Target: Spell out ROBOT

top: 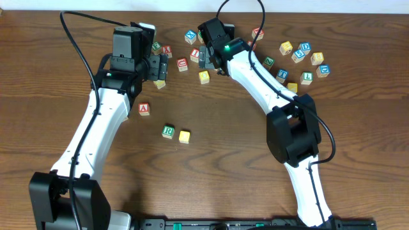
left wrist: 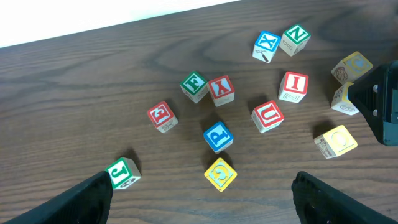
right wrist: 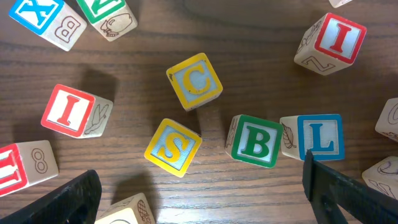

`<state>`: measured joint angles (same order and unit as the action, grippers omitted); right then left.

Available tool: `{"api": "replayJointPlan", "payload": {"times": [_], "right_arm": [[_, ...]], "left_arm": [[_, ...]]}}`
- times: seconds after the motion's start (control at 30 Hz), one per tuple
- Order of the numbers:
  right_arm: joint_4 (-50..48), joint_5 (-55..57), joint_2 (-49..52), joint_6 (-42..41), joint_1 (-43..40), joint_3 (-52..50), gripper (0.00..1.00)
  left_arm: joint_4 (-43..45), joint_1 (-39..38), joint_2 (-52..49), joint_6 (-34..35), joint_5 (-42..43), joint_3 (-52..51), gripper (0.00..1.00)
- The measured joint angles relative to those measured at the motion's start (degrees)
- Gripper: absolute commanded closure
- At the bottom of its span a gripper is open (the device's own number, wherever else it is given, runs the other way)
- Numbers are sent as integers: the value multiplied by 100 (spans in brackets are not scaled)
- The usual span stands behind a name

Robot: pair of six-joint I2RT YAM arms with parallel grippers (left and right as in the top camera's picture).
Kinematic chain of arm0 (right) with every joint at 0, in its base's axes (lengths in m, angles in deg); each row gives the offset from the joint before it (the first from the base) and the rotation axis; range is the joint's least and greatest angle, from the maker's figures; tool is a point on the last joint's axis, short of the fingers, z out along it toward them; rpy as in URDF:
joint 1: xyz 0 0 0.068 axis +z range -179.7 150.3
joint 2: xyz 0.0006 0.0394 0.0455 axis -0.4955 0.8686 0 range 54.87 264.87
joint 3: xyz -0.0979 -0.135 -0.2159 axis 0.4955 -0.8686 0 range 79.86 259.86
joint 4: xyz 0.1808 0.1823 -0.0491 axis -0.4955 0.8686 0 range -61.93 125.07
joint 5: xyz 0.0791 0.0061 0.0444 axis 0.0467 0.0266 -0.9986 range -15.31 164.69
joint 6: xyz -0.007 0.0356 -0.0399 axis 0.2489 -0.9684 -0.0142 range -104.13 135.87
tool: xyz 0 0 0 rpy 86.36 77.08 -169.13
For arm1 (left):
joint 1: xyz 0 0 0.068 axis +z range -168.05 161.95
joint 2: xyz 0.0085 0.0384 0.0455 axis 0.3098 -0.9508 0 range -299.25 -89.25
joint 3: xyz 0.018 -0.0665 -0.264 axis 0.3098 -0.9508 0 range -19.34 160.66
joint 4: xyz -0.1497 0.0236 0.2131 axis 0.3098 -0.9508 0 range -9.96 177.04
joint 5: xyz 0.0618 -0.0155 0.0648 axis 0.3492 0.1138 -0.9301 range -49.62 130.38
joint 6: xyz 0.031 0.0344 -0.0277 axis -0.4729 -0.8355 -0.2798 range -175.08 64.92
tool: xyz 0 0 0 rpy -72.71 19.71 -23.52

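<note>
My right pincer [right wrist: 205, 199] is spread, empty — B [right wrist: 255, 141] lies just ahead of it. My left pincer [left wrist: 202, 198] is spread too; R [top: 167, 131] and a yellow cube [top: 185, 136] sit side by side behind it

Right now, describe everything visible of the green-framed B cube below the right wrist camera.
The green-framed B cube is a pale wooden block, its top face white with a green border and capital B. It lies flat on the dark wooden table, turned slightly. In this view the blue-framed L cube sits against its right side, apparently touching; the yellow S cube lies apart on its left.
</note>
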<state>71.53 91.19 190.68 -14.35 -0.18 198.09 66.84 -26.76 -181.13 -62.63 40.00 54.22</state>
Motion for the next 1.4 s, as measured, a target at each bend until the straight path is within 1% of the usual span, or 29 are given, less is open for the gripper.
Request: {"api": "replayJointPlan", "payload": {"times": [0.47,0.6,0.93,1.13,1.2,1.23,1.4], "right_arm": [[-79,72,0,-111,0,0,2],[-83,160,0,-195,-2,0,5],[-26,400,0,-391,-2,0,4],[116,564,0,-494,-2,0,12],[133,608,0,-514,-2,0,24],[136,619,0,-511,-2,0,26],[144,649,0,-557,-2,0,26]], "left_arm": [[0,0,0,0,-2,0,9],[0,0,0,0,0,0,9],[0,0,0,0,0,0,9],[0,0,0,0,-2,0,9],[0,0,0,0,0,0,9],[0,0,0,0,-2,0,9],[-2,4,0,2,0,0,9]]}}
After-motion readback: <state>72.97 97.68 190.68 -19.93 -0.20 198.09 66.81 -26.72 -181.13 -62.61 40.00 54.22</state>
